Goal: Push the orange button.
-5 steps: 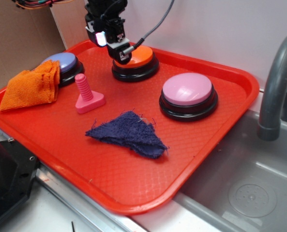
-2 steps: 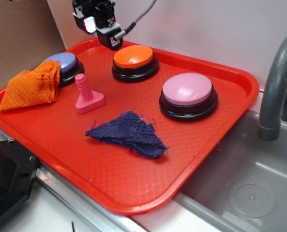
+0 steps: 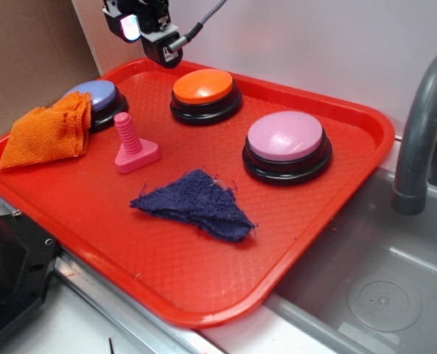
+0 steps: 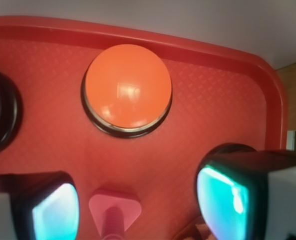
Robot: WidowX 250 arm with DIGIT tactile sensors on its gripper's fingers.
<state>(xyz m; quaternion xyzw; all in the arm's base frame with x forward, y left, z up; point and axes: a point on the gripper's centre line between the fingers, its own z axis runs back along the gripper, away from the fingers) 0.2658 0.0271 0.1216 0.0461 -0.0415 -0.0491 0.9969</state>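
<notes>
Hovering high over the tray's (image 3: 329, 192) far-left corner, end effector (image 3: 163, 53) hanging clear of everything, touching nothing. Sitting below and to the right of it in the exterior view, orange button (image 3: 203, 86) resting uncovered on its black base, dome unpressed as far as can be judged. Showing in the wrist view as end effector (image 4: 138, 207) with two glowing pads standing well apart, so fingers spread and holding nothing; button (image 4: 128, 86) lying ahead of it, roughly centred between the pads. Lying nearer to the camera than the end effector: pink button (image 3: 286, 137), pink peg (image 3: 133, 146), blue rag (image 3: 197, 203); off to its left and below, blue button (image 3: 96, 94) and orange cloth (image 3: 47, 130). Judging the step: either pausing above the target before a press or standing off from it; impossible to tell which from here. Calling next, if the press is not yet done, for shifting right over the dome and dropping straight down onto its middle.
</notes>
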